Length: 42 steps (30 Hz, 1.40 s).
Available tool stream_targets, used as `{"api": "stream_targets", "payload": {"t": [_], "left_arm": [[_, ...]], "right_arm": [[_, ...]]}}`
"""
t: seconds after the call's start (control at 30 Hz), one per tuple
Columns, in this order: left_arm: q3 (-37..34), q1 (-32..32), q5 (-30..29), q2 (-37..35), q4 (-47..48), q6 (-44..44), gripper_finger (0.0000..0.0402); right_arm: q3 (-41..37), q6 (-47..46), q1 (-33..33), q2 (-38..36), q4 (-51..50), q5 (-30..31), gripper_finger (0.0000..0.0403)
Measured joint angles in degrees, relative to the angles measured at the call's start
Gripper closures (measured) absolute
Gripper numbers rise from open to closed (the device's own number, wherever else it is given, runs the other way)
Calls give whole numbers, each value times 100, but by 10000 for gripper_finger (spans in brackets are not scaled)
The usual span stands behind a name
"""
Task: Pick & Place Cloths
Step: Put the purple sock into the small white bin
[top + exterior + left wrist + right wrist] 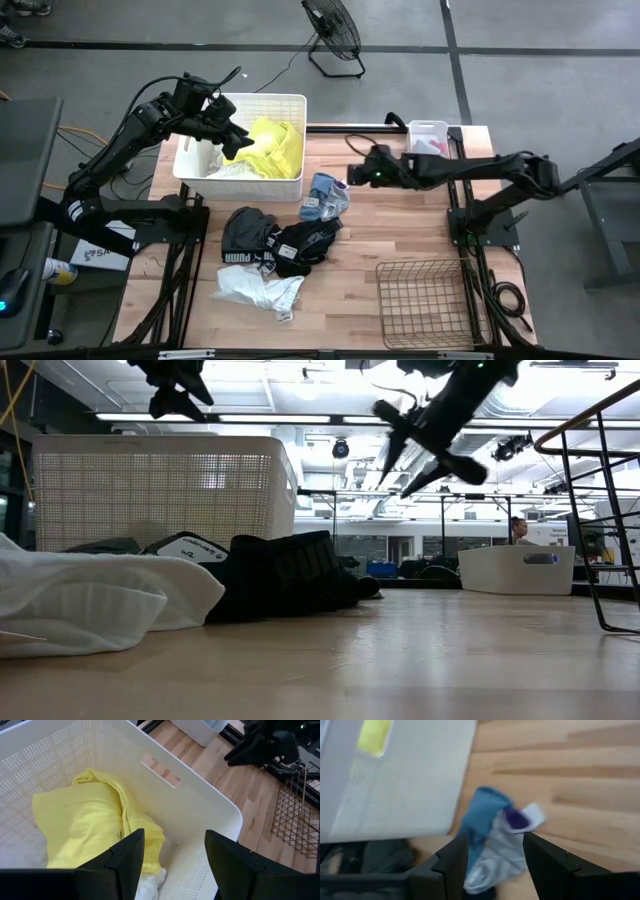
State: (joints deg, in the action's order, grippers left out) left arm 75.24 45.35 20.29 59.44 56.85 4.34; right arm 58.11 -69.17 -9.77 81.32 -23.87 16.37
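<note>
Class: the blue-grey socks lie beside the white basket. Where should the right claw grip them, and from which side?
Grip the raised blue bunch of the socks, coming from above. They lie limp and crumpled on the table, so no side edge offers a hold. The open right claw hovers nearby.

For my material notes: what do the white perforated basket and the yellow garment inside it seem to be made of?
White perforated basket: apparently rigid matte plastic, given its straight walls, regular small holes and cut handle slot. Yellow garment: soft, thin matte fabric, since it folds and creases loosely.
</note>
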Motion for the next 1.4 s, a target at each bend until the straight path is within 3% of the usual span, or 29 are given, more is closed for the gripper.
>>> {"api": "stream_targets", "payload": {"t": [0.23, 0.47, 0.7, 0.93, 1.4], "left_arm": [[0, -1, 0, 0, 41, 0, 200], [0, -1, 0, -2, 38, 0, 200], [0, 1, 0, -2, 38, 0, 200], [0, -1, 0, -2, 89, 0, 200], [0, 1, 1, -2, 190, 0, 200]], "right_arm": [[1, 343, 21, 479, 1256, -671, 225], [315, 791, 62, 760, 1449, -924, 235], [1531, 1383, 133, 1363, 184, -591, 243], [2506, 1069, 67, 2170, -1120, -425, 244], [2592, 785, 241, 2869, -1511, -185, 244]]}}
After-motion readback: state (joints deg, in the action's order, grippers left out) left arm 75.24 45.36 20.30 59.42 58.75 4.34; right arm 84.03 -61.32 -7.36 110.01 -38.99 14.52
